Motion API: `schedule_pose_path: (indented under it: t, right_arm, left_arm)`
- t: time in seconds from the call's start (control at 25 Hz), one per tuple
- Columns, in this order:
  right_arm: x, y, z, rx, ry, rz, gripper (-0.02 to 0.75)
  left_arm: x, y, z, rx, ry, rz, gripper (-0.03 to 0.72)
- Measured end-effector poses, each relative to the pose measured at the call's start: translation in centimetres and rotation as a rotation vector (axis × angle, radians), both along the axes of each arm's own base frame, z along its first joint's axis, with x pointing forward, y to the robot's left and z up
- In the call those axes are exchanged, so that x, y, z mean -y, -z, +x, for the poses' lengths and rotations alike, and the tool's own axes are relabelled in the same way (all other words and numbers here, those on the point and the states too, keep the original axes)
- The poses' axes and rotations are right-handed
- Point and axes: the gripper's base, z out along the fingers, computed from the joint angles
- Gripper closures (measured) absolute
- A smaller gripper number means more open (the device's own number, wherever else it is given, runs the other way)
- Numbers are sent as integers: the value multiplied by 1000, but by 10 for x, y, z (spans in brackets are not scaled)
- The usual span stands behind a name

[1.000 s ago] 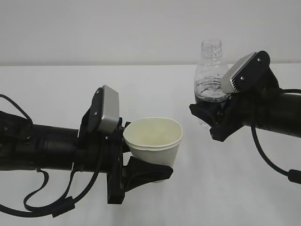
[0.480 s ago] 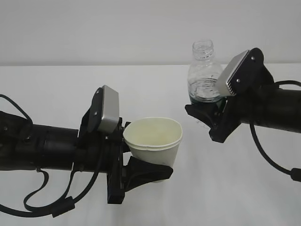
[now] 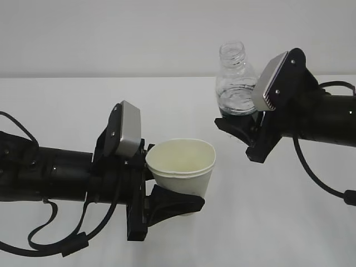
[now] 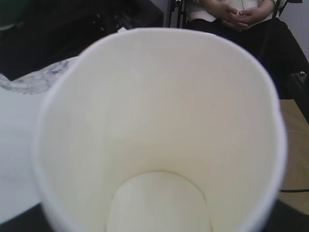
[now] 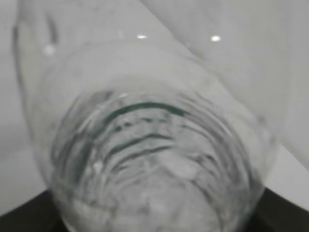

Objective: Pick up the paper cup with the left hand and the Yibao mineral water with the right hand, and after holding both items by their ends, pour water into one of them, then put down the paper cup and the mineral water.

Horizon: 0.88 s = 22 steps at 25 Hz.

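Note:
The white paper cup point(image 3: 182, 167) hangs just above the table at centre, tilted with its mouth toward the camera. My left gripper point(image 3: 173, 190) is shut on its lower body. In the left wrist view the paper cup point(image 4: 159, 125) fills the frame, cream and dry inside, hiding the jaws. The Yibao mineral water point(image 3: 234, 87), a clear capless bottle with a little water, is held upright, leaning slightly left, above and right of the cup. My right gripper point(image 3: 240, 125) is shut on its lower end. The bottle point(image 5: 154, 159) hides the jaws in the right wrist view.
A white table point(image 3: 67, 105) runs back to a white wall. Black cables point(image 3: 61, 245) loop under the left arm and another cable point(image 3: 320, 181) hangs under the right arm. A seated person point(image 4: 241, 19) shows beyond the cup in the left wrist view.
My right gripper has carried the bottle left and slightly up, closer to the cup. The left arm and the cup have not moved.

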Motion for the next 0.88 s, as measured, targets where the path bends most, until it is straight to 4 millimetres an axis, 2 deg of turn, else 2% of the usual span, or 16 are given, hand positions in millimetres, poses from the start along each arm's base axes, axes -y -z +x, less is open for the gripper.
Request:
schedule_pose_path:
  t: [0.88]
  right_arm:
    - [0, 0, 0, 150, -88, -165, 255]
  left_arm:
    - [0, 0, 0, 0, 0, 0, 258]
